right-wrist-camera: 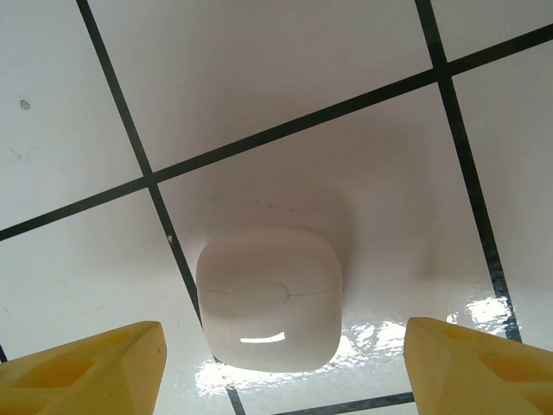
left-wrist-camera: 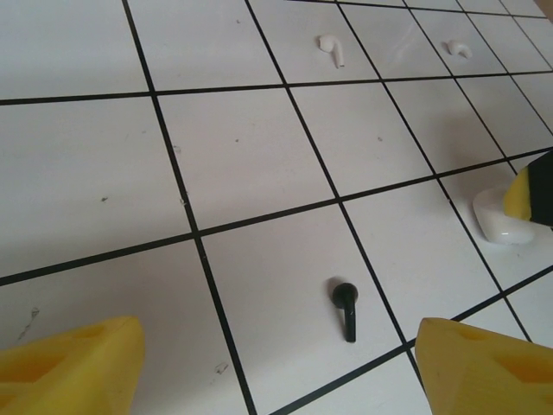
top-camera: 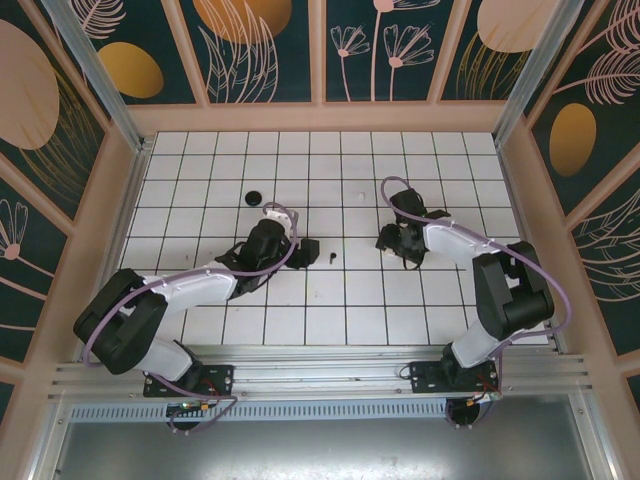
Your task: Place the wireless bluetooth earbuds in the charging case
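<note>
On the white tiled surface (top-camera: 330,300), a small black comma-shaped earbud (left-wrist-camera: 346,309) lies flat just ahead of the left gripper (left-wrist-camera: 281,367), whose yellow fingers stand wide apart and hold nothing. Farther off lie a white rounded earbud (left-wrist-camera: 332,49) and a second white earbud (left-wrist-camera: 458,48), apart from each other. The right gripper (top-camera: 392,241) hangs over a rounded white plastic charging case (right-wrist-camera: 270,298) with its lid down, jaws spread wide to either side of it, not touching.

White tiled floor (top-camera: 325,165), dark floral walls (top-camera: 275,70), wood frame (top-camera: 320,117)
</note>
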`<action>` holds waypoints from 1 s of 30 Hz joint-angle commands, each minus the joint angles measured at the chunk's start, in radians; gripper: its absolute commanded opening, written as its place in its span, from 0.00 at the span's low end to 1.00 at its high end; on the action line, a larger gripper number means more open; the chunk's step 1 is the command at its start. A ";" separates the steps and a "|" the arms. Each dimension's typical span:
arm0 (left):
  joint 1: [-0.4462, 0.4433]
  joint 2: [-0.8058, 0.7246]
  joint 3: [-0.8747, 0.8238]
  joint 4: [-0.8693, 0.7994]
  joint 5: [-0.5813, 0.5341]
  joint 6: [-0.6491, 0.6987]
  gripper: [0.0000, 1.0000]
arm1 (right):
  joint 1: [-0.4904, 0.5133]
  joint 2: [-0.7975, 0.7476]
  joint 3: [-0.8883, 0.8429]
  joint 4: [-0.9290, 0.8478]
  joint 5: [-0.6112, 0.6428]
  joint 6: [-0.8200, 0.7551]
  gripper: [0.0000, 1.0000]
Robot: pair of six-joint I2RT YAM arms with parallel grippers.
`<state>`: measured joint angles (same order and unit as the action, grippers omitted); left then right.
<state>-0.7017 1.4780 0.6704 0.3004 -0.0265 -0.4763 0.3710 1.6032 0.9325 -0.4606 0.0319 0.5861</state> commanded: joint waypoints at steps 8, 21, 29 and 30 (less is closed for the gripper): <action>-0.008 0.007 0.028 0.006 0.054 -0.022 0.76 | 0.005 0.097 0.012 0.020 -0.012 -0.005 0.72; -0.014 -0.011 0.007 0.046 0.096 -0.034 0.81 | 0.006 0.149 0.006 0.030 0.003 -0.029 0.55; -0.016 -0.059 -0.034 0.044 0.095 -0.017 0.80 | 0.010 0.098 -0.005 0.034 0.001 -0.022 0.42; -0.016 -0.057 -0.035 0.047 0.100 -0.015 0.79 | 0.010 0.089 -0.006 0.033 -0.001 -0.021 0.41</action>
<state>-0.7109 1.4406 0.6476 0.3180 0.0528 -0.4919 0.3714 1.6894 0.9451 -0.4862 0.0761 0.5636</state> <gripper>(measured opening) 0.794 0.450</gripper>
